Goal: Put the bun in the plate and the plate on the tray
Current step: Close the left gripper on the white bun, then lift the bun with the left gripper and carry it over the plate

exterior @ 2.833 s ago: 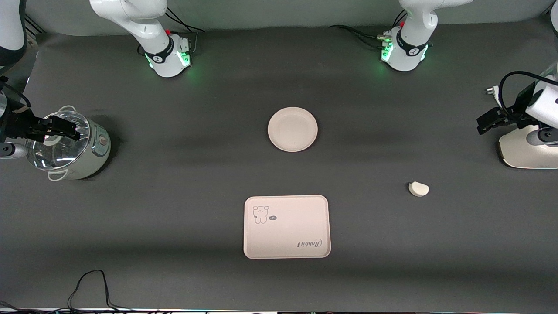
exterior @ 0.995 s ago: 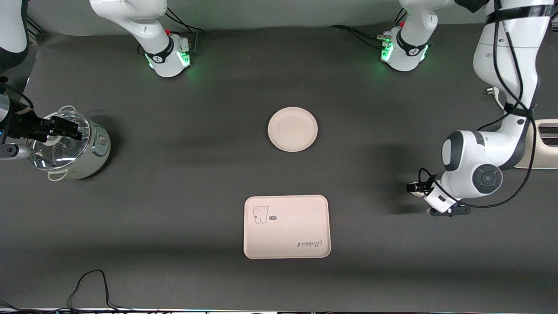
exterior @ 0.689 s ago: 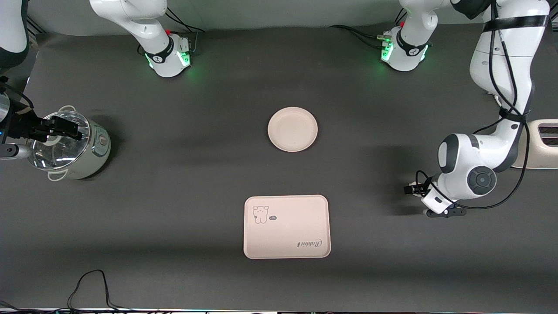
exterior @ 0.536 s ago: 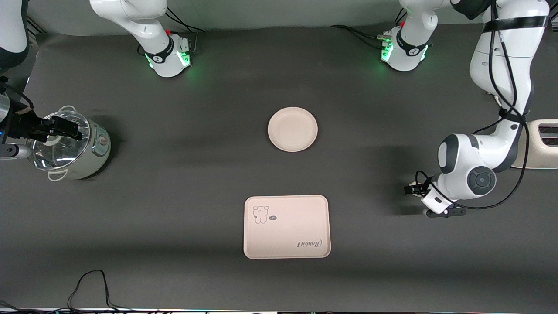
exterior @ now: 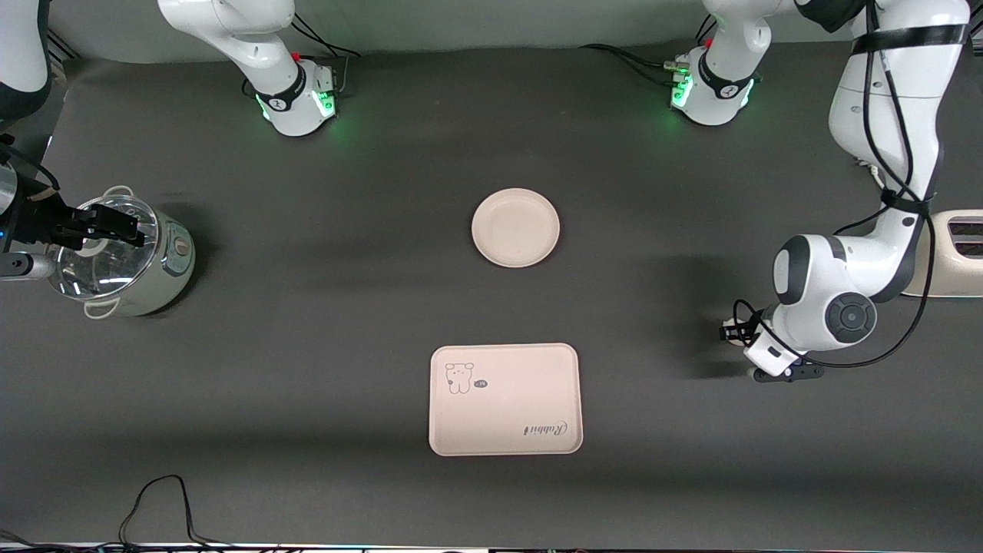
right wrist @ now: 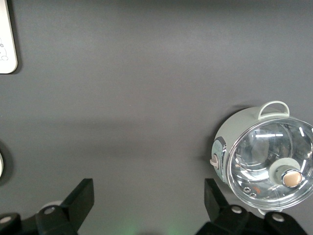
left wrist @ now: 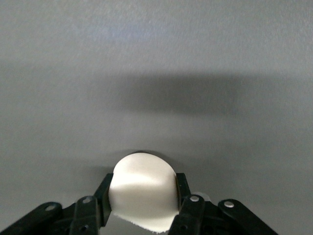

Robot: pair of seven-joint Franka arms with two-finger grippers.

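Left tool (left wrist: 142, 205) pinches the bun (left wrist: 143, 193) by its sides, low at the counter's (exterior: 307, 369) left-arm end, four o'clock from the plate (exterior: 515, 227); probably soft, light. Right tool (right wrist: 146, 205) waits spread above the pot (exterior: 123, 257).

We see the plate (exterior: 515, 227) mid-bench, the tray (exterior: 504, 399) nearer the front camera, the bun (left wrist: 143, 190) toward the left arm's end, the pot (exterior: 123, 256) toward the right arm's.

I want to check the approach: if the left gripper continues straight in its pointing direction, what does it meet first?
Probably only the table. The left gripper already has the bun between its fingers, and nothing else shows ahead.
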